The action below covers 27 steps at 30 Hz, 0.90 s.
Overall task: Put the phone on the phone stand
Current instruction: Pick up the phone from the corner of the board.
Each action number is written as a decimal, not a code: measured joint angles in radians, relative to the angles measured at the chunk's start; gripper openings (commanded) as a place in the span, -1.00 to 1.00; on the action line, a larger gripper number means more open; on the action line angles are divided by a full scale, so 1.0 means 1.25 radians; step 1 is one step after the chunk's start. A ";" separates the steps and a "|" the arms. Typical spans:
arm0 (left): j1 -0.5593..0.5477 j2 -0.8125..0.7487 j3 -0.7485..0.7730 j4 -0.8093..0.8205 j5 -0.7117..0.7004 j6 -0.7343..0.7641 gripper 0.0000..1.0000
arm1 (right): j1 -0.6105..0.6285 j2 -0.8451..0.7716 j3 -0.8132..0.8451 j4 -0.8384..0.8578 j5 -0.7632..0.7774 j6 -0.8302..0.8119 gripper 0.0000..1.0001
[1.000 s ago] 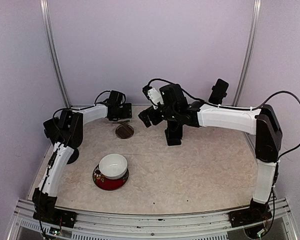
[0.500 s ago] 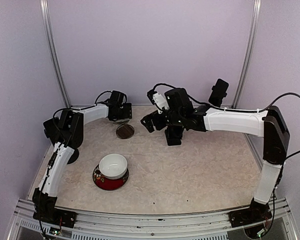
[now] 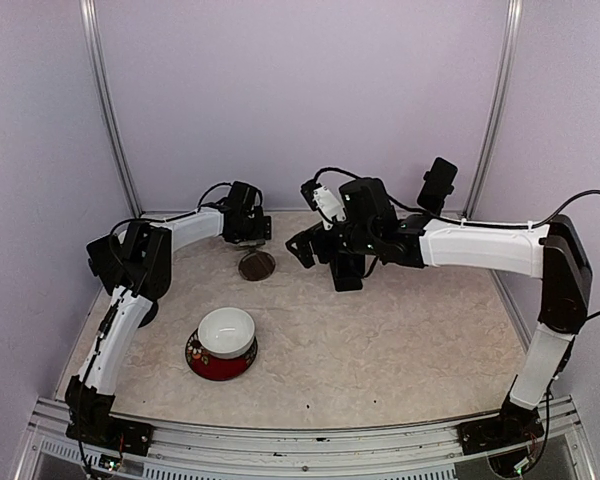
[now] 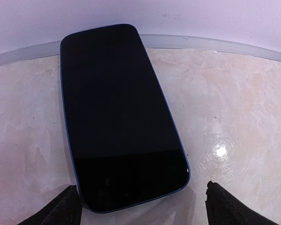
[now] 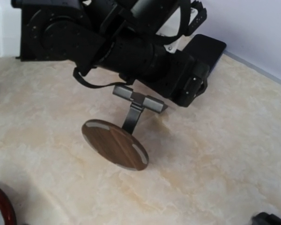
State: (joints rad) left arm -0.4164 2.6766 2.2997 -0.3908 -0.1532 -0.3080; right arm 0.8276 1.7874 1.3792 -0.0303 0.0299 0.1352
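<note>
phone [image 4: 117,112] flat on table [image 4: 234,108] | left claw [image 4: 140,208] tips cropped, spread apart

The left gripper [image 3: 249,231] crowds the phone stand [image 3: 256,265] from behind, with the wall [image 3: 280,120] close at its back. A bowl [image 3: 226,330] blocks the near left, while bare tabletop [image 3: 410,340] stretches to the right.
</note>
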 measured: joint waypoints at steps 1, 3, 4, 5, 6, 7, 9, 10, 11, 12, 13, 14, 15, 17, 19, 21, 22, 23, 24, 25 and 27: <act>0.001 0.000 0.000 0.002 0.000 -0.001 0.87 | 0.000 -0.001 -0.007 0.005 -0.002 0.002 1.00; 0.001 -0.001 -0.003 0.008 -0.001 -0.002 0.97 | 0.000 -0.005 -0.019 0.008 -0.006 0.005 1.00; 0.002 -0.006 -0.019 0.023 -0.004 -0.002 0.97 | 0.000 -0.008 -0.028 0.009 -0.007 0.006 1.00; 0.001 -0.011 -0.029 0.031 -0.005 -0.002 0.97 | 0.000 -0.012 -0.035 0.008 -0.007 0.007 1.00; 0.001 -0.016 -0.042 0.039 -0.010 -0.002 0.97 | 0.000 -0.015 -0.040 0.008 -0.006 0.009 1.00; 0.002 -0.021 -0.050 0.044 -0.014 -0.002 0.98 | 0.000 -0.018 -0.044 0.008 -0.006 0.010 1.00; 0.002 -0.023 -0.054 0.046 -0.025 -0.003 0.98 | 0.000 -0.027 -0.052 0.009 -0.005 0.010 1.00; 0.002 -0.023 -0.054 0.047 -0.030 -0.005 0.97 | 0.000 -0.034 -0.055 0.009 -0.005 0.010 1.00; 0.002 -0.023 -0.054 0.046 -0.034 -0.006 0.97 | 0.000 -0.038 -0.055 0.010 -0.003 0.009 1.00; 0.002 -0.023 -0.052 0.045 -0.037 -0.008 0.97 | 0.000 -0.040 -0.055 0.011 -0.003 0.009 1.00; 0.002 -0.021 -0.048 0.041 -0.038 -0.009 0.97 | 0.000 -0.042 -0.055 0.011 -0.002 0.009 1.00; 0.002 -0.016 -0.036 0.031 -0.039 -0.013 0.97 | 0.000 -0.042 -0.054 0.011 -0.002 0.009 1.00; 0.002 -0.009 -0.021 0.022 -0.039 -0.016 0.97 | 0.000 -0.042 -0.054 0.011 -0.003 0.010 1.00; 0.002 0.011 0.021 0.002 -0.038 -0.022 0.97 | 0.000 -0.042 -0.054 0.010 -0.003 0.010 1.00; 0.004 0.030 0.053 -0.007 -0.036 -0.026 0.96 | 0.000 -0.042 -0.054 0.010 -0.003 0.010 1.00; 0.005 0.034 0.061 -0.008 -0.036 -0.029 0.95 | 0.000 -0.042 -0.054 0.010 -0.002 0.010 1.00; 0.006 0.034 0.061 -0.009 -0.034 -0.030 0.93 | 0.000 -0.042 -0.053 0.010 -0.003 0.010 1.00; 0.008 0.034 0.061 -0.009 -0.034 -0.031 0.91 | 0.000 -0.042 -0.052 0.010 -0.002 0.010 1.00; 0.009 0.034 0.061 -0.009 -0.034 -0.034 0.91 | 0.000 -0.042 -0.050 0.009 -0.002 0.010 1.00; 0.010 0.034 0.061 -0.009 -0.034 -0.038 0.90 | 0.000 -0.042 -0.049 0.009 -0.002 0.010 1.00; 0.014 0.034 0.061 -0.009 -0.034 -0.045 0.89 | 0.000 -0.042 -0.044 0.007 -0.002 0.010 1.00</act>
State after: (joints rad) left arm -0.3985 2.7186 2.3756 -0.4015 -0.1963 -0.3637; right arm 0.8276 1.7351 1.3243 -0.0216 0.0269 0.1474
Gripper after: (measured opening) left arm 0.954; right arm 0.999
